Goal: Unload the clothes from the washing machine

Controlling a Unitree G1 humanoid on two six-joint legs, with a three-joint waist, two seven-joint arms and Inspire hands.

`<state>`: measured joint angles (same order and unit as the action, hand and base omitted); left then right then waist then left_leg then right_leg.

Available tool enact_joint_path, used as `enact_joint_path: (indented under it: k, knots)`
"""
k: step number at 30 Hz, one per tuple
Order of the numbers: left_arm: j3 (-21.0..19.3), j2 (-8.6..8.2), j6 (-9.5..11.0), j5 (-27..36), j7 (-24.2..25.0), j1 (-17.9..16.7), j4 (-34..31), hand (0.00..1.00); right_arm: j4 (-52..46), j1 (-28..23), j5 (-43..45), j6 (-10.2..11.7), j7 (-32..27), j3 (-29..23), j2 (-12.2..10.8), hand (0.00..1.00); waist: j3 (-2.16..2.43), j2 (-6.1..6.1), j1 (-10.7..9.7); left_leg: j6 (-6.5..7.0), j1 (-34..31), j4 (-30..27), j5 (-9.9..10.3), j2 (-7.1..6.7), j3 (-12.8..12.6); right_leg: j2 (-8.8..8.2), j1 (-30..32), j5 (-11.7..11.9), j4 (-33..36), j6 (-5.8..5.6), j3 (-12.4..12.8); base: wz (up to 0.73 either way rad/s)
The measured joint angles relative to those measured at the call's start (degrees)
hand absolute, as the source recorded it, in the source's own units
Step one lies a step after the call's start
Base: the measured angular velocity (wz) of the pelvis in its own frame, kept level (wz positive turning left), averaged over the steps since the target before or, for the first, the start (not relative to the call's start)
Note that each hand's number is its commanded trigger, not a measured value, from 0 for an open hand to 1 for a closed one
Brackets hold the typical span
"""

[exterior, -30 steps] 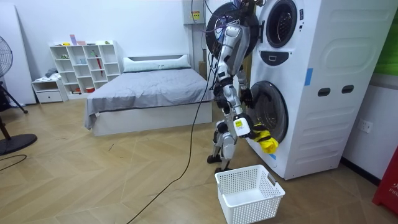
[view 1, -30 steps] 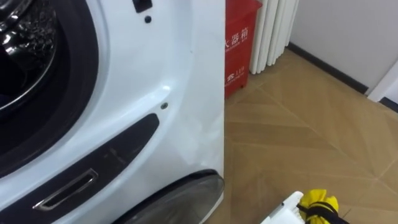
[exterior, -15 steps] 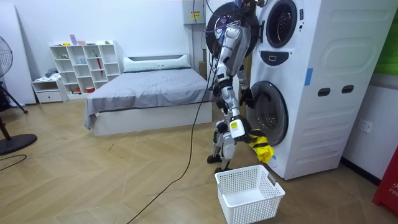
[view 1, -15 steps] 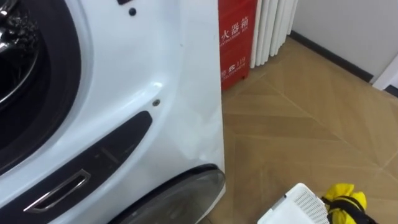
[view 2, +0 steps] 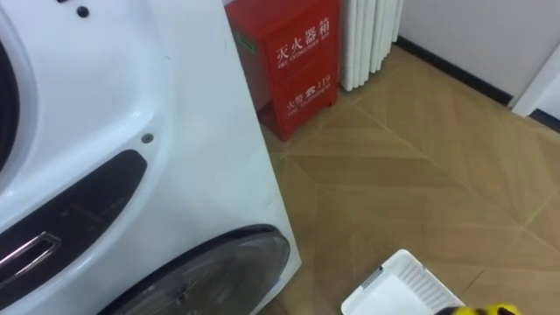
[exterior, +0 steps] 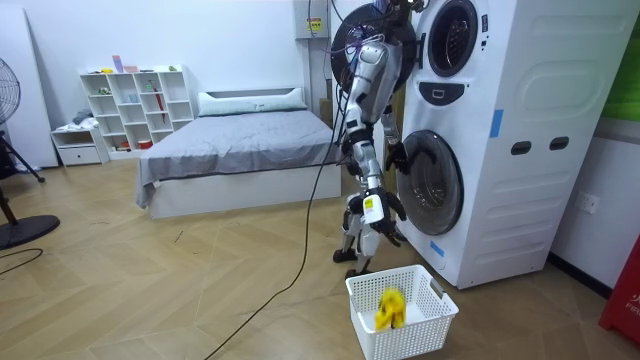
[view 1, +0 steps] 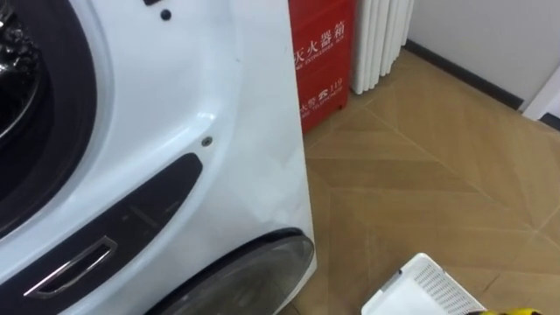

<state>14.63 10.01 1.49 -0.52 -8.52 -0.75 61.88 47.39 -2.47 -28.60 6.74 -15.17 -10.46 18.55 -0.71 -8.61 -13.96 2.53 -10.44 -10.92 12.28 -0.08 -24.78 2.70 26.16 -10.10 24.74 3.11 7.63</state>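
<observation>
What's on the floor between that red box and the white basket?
Nothing. In the left eye view, the stretch from the red box to the white basket is bare wooden floor.

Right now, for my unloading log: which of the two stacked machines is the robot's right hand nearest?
The lower machine: the right hand hangs beside its round door; the upper machine sits far higher.

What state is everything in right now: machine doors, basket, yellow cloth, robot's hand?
Upper door: swung open.
Lower door: looks ajar, hard to tell.
White basket: upright on the floor.
Yellow cloth: lying in the basket.
Right hand: open, empty, above the basket.
</observation>
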Motion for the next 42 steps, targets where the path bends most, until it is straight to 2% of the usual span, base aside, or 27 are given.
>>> enact_joint_path:
  k: [6,16,27,28,33,36,38,39,42]
  knots:
    - [-0.01,0.00,0.10,1.20,0.01,-0.09,0.03,0.00,-0.06,-0.87,-0.06,0.16,-0.37,-0.39,0.00,0.00,0.01,0.14,-0.10,-0.01,-0.01,0.00,0.00,0.03,-0.02,-0.02,-0.06,-0.07,0.02,0.11,-0.22,0.01]
    - [-0.23,0.17,0.34,3.26,0.00,-0.10,0.03,0.00,0.25,-1.50,0.09,0.20,-0.49,-0.39,0.01,0.00,0.13,1.14,-0.10,-0.01,0.15,0.03,0.00,-0.08,-0.07,-0.17,-0.24,-0.11,0.05,0.03,-0.33,0.00]
    - [-0.28,0.38,0.38,3.34,0.00,-0.05,-0.13,0.00,0.77,-2.16,-0.23,0.20,-0.68,-0.36,0.01,0.00,0.00,1.61,-0.09,-0.01,0.25,-0.08,0.00,-0.07,0.28,-0.35,-0.62,-0.11,-0.07,0.02,-0.80,0.02]
    - [-0.26,0.38,0.49,3.63,0.00,-0.06,-0.16,0.00,0.77,-2.46,-0.26,0.20,-1.05,-0.36,0.01,0.00,-0.13,1.85,-0.12,-0.01,0.69,-0.03,0.00,-0.11,0.71,-0.55,-1.15,-0.27,-0.09,0.03,-1.29,0.18]
    - [-0.83,0.40,1.18,4.93,-1.19,-1.24,-0.61,0.00,0.76,-3.39,-0.24,0.20,-2.38,-0.45,0.01,0.00,-0.05,2.76,0.05,-0.01,1.99,0.12,0.00,-0.18,2.19,-0.92,-3.12,-0.65,-0.60,-0.06,-2.36,0.14]
    - [-1.59,0.42,1.40,4.90,-1.99,-2.96,-0.74,0.00,0.86,-5.41,-2.09,0.18,-2.56,-1.80,0.00,0.00,0.29,3.38,0.37,-0.02,4.11,0.49,-0.01,0.15,3.43,-0.78,-6.38,-0.54,-2.39,0.00,-3.28,0.17]
    - [-3.83,0.45,1.39,4.89,-2.09,-4.93,-1.46,0.00,1.56,-5.58,-3.66,0.07,-2.97,-3.86,-0.02,0.00,0.59,4.07,0.45,-0.08,5.78,0.92,-0.05,0.25,4.84,-0.74,-8.78,-0.54,-3.74,0.03,-3.98,0.13]
    - [-4.11,0.44,1.38,4.89,-2.09,-5.20,-1.48,0.00,1.77,-5.59,-4.17,0.06,-3.00,-4.53,-0.01,0.00,0.55,4.25,0.46,-0.10,6.16,1.11,-0.06,0.27,5.15,-0.75,-9.38,-0.53,-4.14,0.04,-4.26,0.22]
    - [-6.46,0.50,1.40,4.84,-2.12,-6.49,-1.51,0.00,5.47,-5.32,-7.88,-0.22,-3.40,-7.23,-0.01,0.00,0.65,5.90,0.68,-0.14,7.85,1.60,-0.08,0.35,6.79,-0.82,-11.93,-0.51,-5.65,0.05,-5.43,0.23]
